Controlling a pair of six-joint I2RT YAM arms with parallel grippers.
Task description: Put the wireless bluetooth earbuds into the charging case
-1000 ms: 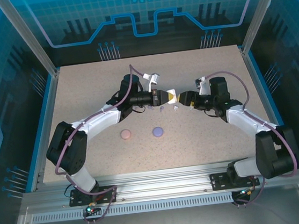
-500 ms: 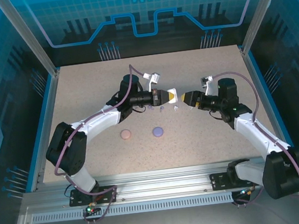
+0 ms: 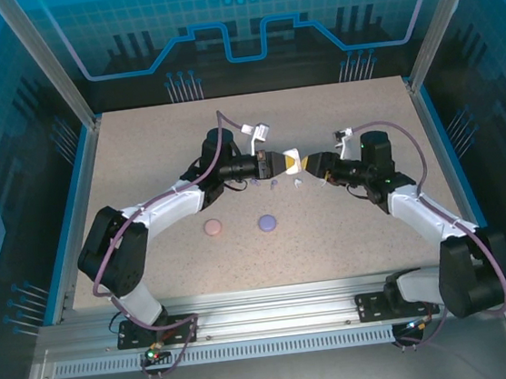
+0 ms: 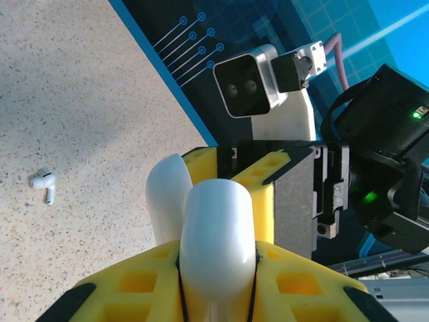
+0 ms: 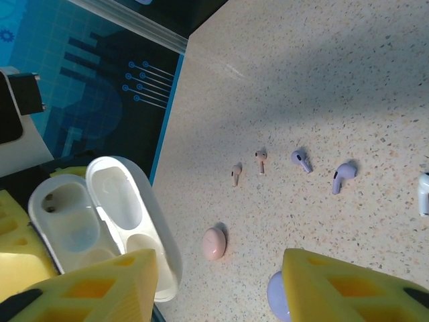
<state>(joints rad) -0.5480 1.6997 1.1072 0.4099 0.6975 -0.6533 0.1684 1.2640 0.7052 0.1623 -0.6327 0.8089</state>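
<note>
- Left gripper (image 3: pixel 284 160) is pressed tight on the glossy white oval charging case (image 5: pixel 100 218), holding it up in the air over the middle of the speckled beige desk (image 3: pixel 139 148), a bit toward the far edge.
- The white case's lid is flipped open. Both wells look empty in the right wrist view.
- Right gripper (image 3: pixel 314 166) is just beside that case. Its yellow fingers are spread with nothing between them, and it carries no earbud.
- Two tiny pale pink earbuds (image 5: pixel 236 174) lie loose on the desk, side by side.
- Two small purple earbuds (image 5: pixel 343 177) lie loose just beside the pink ones.
- One white stemmed earbud (image 4: pixel 43 182) lies on the desk, below and near the held case. A second white one can't be made out for sure.
- The small round pink case (image 5: pixel 214 243) and the small round purple case (image 3: pixel 267 223) sit flat on the desk, toward the near edge from the earbuds. Both look closed.
- Progress is judged as early: one case is lifted and open, and no earbuds are seated anywhere.
- Left to do: pick a white earbud, seat it in a well, repeat for its mate, and shut the lid. The pink and purple sets come after that.
- The earbuds are tiny, so each pick looks fiddly.
</note>
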